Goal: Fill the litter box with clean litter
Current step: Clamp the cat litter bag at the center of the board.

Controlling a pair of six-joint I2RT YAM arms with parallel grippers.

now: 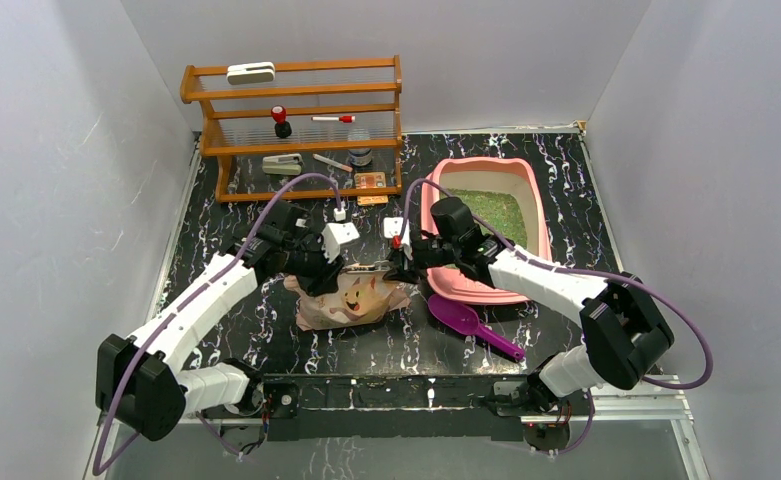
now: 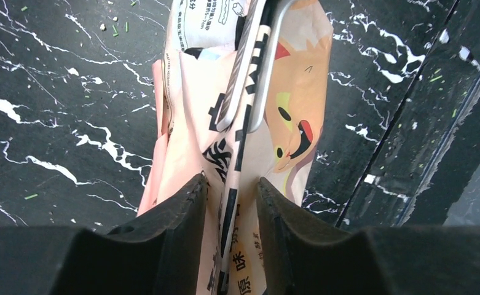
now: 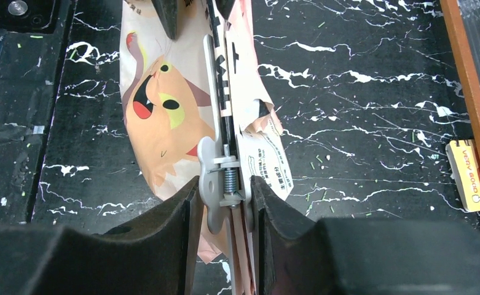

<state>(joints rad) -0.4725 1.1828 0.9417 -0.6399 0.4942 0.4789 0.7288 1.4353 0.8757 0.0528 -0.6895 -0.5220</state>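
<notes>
This is a robot test lab: plain white walls [image 1: 46, 150] box in a black marbled table [image 1: 566, 160], and two robot arms [image 1: 201, 300] are bolted on at six o'clock.

cat-printed bag [image 1: 351, 300], grey spring clip [image 3: 220, 181] clamped on its folded top, on black marbled table [image 1: 406, 345]; purple scoop [image 1: 476, 328] nearby, wooden rack [image 1: 316, 90] behind.
</notes>
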